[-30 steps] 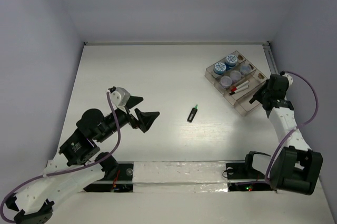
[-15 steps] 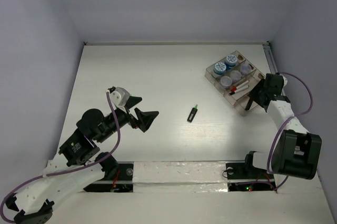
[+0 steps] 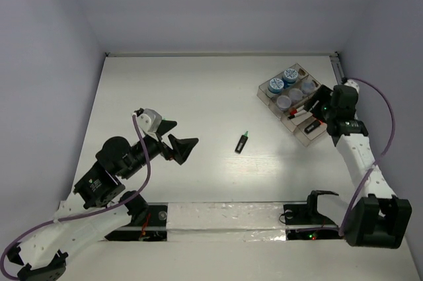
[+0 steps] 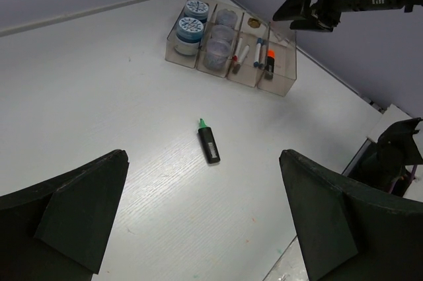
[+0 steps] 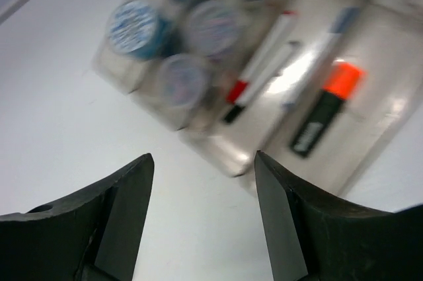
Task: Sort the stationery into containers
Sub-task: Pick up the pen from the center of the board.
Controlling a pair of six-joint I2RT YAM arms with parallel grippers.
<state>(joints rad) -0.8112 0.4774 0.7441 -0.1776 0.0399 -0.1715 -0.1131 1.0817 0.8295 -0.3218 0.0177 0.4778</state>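
Holding the left gripper high over the table left of centre, spread wide on nothing, and the right gripper above the tray at the far right, likewise wide apart and empty. Plain from the wrist views: an orange highlighter in the end compartment and pens in the next, with pots beyond. Mid-table, well apart from the tray, a green highlighter lying loose.
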